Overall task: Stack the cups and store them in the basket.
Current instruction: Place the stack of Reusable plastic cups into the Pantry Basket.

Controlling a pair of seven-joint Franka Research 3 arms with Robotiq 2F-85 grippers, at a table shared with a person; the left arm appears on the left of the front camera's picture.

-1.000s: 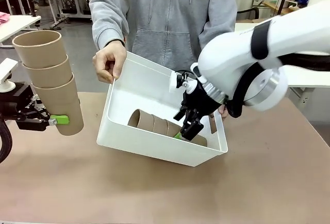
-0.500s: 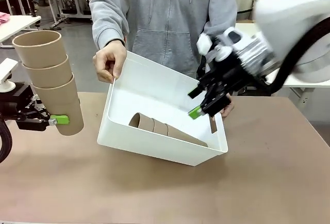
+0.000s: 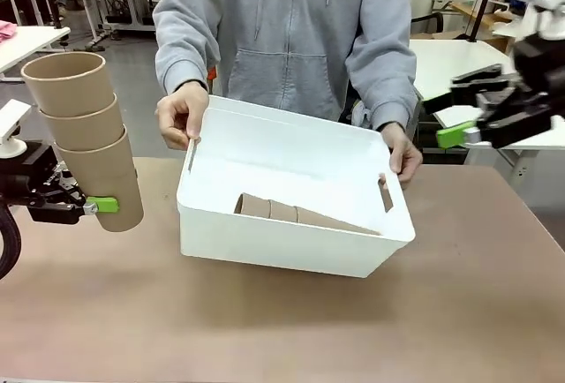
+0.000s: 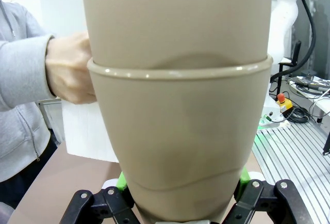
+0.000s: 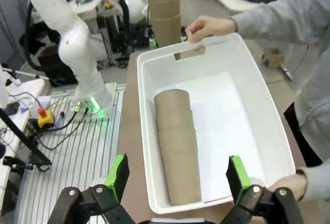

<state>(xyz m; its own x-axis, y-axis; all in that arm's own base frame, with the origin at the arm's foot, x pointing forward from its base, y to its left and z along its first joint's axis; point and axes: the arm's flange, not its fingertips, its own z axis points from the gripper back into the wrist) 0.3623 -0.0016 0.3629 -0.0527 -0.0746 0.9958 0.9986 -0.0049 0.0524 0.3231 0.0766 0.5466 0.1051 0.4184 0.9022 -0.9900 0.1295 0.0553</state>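
Observation:
My left gripper (image 3: 92, 205) is shut on the bottom cup of an upright stack of three tan cups (image 3: 85, 127), held above the table at the far left. In the left wrist view that held stack (image 4: 180, 105) rises between the green pads (image 4: 121, 180). The white basket (image 3: 265, 251) is held above mid-table. A second stack of nested cups (image 3: 300, 215) lies on its side on its floor. My right gripper (image 3: 468, 105) hangs open and empty, high to the right of the basket. From the right wrist, my right gripper (image 5: 177, 178) looks down on the basket (image 5: 142, 79) and the lying cups (image 5: 178, 146).
A person in a grey hoodie stands at the far side. One hand (image 3: 181, 114) grips the basket's left handle slot and the other hand (image 3: 403, 153) its right rim. Bare table lies in front of the basket. The left arm's white links (image 5: 72, 43) stand beyond it.
My right gripper has let go of the lying cups and pulled up and out of the basket to the right. The person has lowered the tilted basket nearly level. The left arm has stayed put.

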